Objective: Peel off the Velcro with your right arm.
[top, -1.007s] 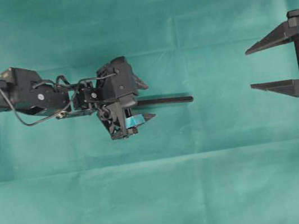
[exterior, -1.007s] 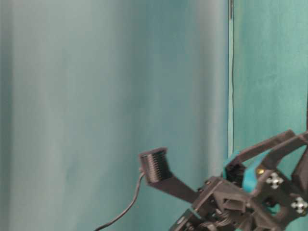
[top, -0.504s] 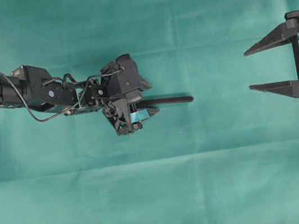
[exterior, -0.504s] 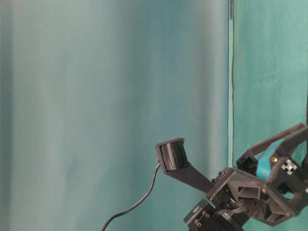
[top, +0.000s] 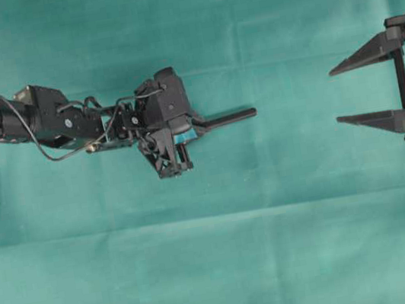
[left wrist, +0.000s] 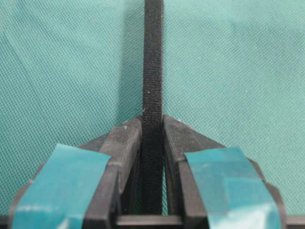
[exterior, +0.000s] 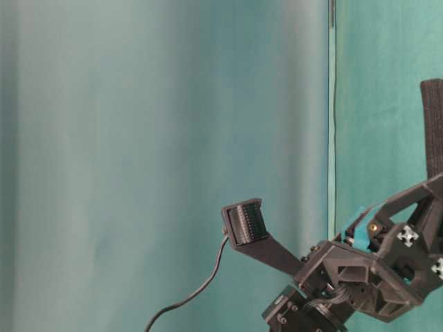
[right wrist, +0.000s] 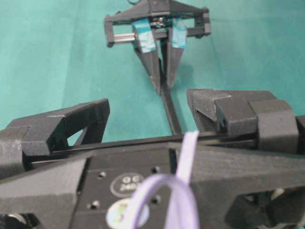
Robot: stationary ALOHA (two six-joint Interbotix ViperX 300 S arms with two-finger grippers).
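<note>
In the left wrist view the left gripper (left wrist: 152, 143) fills the lower frame, its teal-taped fingers (left wrist: 62, 183) pinched tight on the Velcro (left wrist: 153, 71); the black strap runs straight up from between them to the top edge, over the green cloth (left wrist: 238, 71). From overhead the same gripper (top: 188, 131) sits left of centre with the Velcro (top: 226, 119) sticking out rightward; well apart, at the right edge, the right gripper (top: 343, 93) stands spread wide and holds nothing, its pointed fingers (top: 364, 55) aimed left toward the strap.
</note>
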